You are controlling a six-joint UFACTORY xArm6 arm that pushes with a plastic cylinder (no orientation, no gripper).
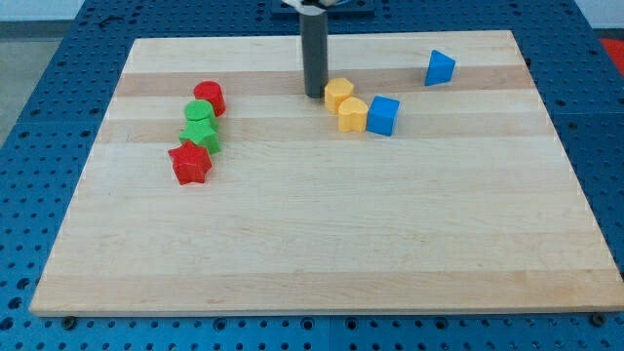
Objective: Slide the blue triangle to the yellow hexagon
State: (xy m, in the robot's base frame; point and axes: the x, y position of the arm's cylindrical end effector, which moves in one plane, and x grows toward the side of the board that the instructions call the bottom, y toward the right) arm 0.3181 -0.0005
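Observation:
The blue triangle [440, 68] lies near the view's top right of the wooden board [322, 244]. Two yellow blocks sit near the top middle: one [338, 95] with a hexagon-like outline, and another [352, 114] just below and right of it, touching a blue cube [383, 115]. I cannot tell for sure which yellow block is the hexagon. My tip [314, 95] stands just left of the upper yellow block, close to it, and far left of the blue triangle.
At the view's left stand a red cylinder [210, 97], a green cylinder-like block [199, 116], a green star [201, 136] and a red star [190, 163], packed in a column. A blue perforated table surrounds the board.

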